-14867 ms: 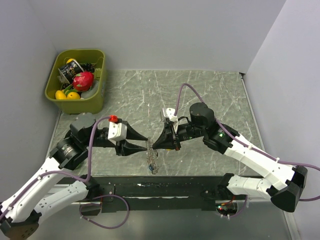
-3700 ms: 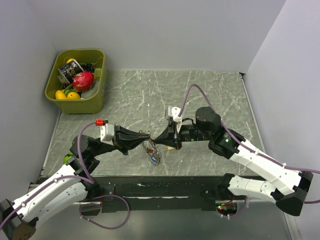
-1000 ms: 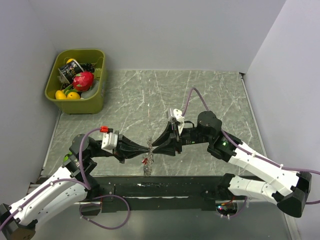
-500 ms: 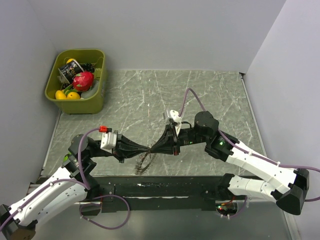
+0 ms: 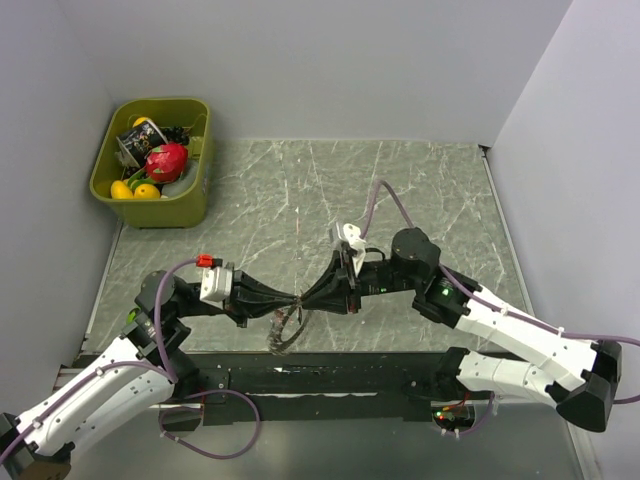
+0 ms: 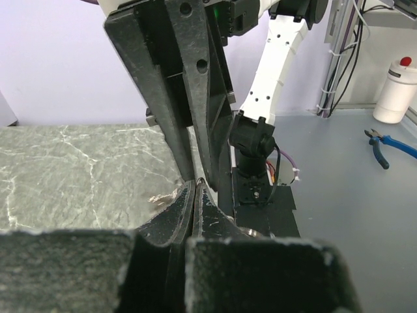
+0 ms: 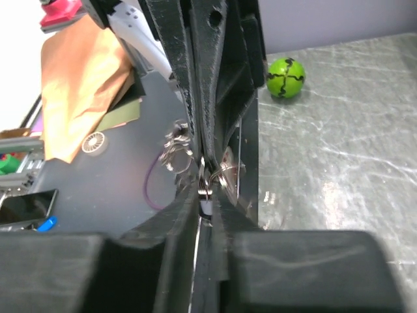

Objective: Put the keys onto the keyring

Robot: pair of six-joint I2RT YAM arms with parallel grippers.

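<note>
Both grippers meet tip to tip above the table's near edge. My left gripper (image 5: 294,301) (image 6: 195,186) has its jaws pressed shut on the thin wire of the keyring (image 5: 283,332), which hangs below the tips as a dark tilted loop. In the right wrist view the keyring (image 7: 174,151) dangles left of the jaws with small grey keys on it. My right gripper (image 5: 307,298) (image 7: 205,199) is slightly open at a small whitish key (image 7: 206,208), held right against the ring wire. No other loose keys show.
An olive bin (image 5: 190,205) with toy fruit and a can stands at the far left corner. A green ball (image 7: 285,77) lies on the marble table near the left arm. The black base rail (image 5: 330,375) runs along the near edge.
The keyring swung from hanging edge-on to a tilted loop leaning left. The right gripper's jaws opened slightly at the small key, and both tips stayed together.
</note>
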